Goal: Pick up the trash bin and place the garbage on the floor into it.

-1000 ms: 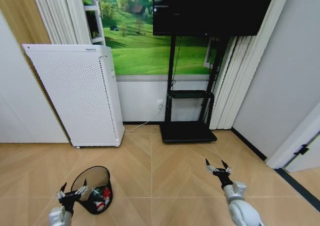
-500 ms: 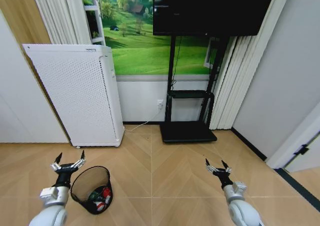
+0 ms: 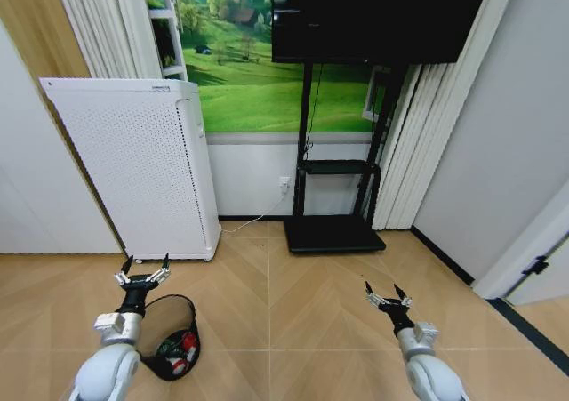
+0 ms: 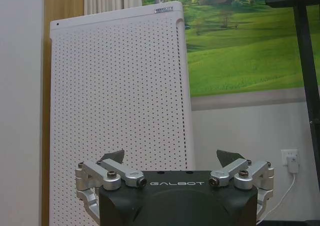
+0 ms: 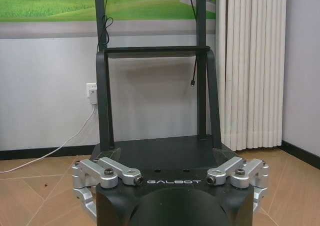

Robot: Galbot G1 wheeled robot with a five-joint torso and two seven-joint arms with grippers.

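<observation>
The trash bin (image 3: 178, 343), a small black wire-mesh basket, stands on the wood floor at the lower left, partly hidden behind my left arm. Garbage (image 3: 181, 345) lies inside it, showing as red and white pieces. My left gripper (image 3: 142, 274) hovers above and just beyond the bin's far rim, open and holding nothing. In the left wrist view this gripper (image 4: 171, 158) faces the white perforated appliance (image 4: 120, 110). My right gripper (image 3: 387, 296) is held out over bare floor at the lower right, open and empty. In the right wrist view it (image 5: 170, 167) points at the black TV stand (image 5: 155, 146).
The tall white perforated appliance (image 3: 133, 165) stands against the wall behind the bin. The black TV stand (image 3: 333, 232) with a screen above it sits at the centre back, and a white cable (image 3: 253, 223) runs along the floor from a wall socket. Open wood floor lies between my arms.
My left gripper has let go of the bin's rim, then risen and moved forward and to the right. The bin still rests on the floor. The right arm has not moved.
</observation>
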